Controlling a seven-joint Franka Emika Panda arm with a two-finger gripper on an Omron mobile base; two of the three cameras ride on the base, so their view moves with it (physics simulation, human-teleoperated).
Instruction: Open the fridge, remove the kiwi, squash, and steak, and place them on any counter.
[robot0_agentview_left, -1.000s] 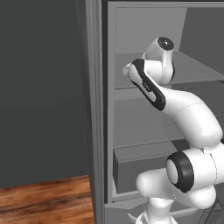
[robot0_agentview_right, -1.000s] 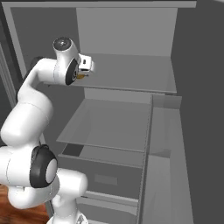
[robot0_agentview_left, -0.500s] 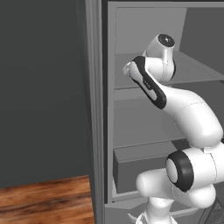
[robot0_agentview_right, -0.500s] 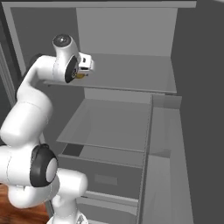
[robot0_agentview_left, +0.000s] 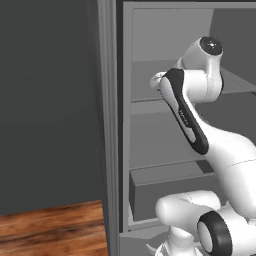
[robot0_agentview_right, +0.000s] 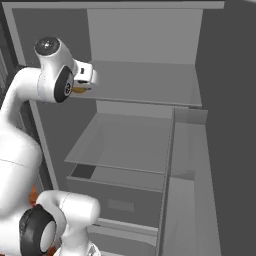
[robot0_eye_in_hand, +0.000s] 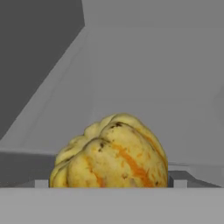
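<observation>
Left base view: the fridge (robot0_agentview_left: 112, 125) stands open, its door frame at the left, and the arm (robot0_agentview_left: 185, 115) reaches in over the upper shelf (robot0_agentview_left: 145, 95). Compared with a second ago the elbow and wrist have drawn back some way out of the cabinet, a clear withdrawal rather than a fresh reach. Right base view: the hand hangs low over the left end of that shelf, with a sliver of yellow-orange just under it. The middle shelf (robot0_agentview_right: 125, 145) and the lower drawer (robot0_agentview_right: 120, 200) look bare from here. Hand view: the squash (robot0_eye_in_hand: 111, 153) is held between the fingers, close in and centred, and the gripper (robot0_eye_in_hand: 110, 184) straddles it with one tip on either side. The jaws are spread about as wide as they go and have hardly narrowed over the last second. The squash has moved along with the hand, so it is held. Judgement: the grasp is made and the squash is on its way out. Carrying the squash on out to a counter comes next.
</observation>
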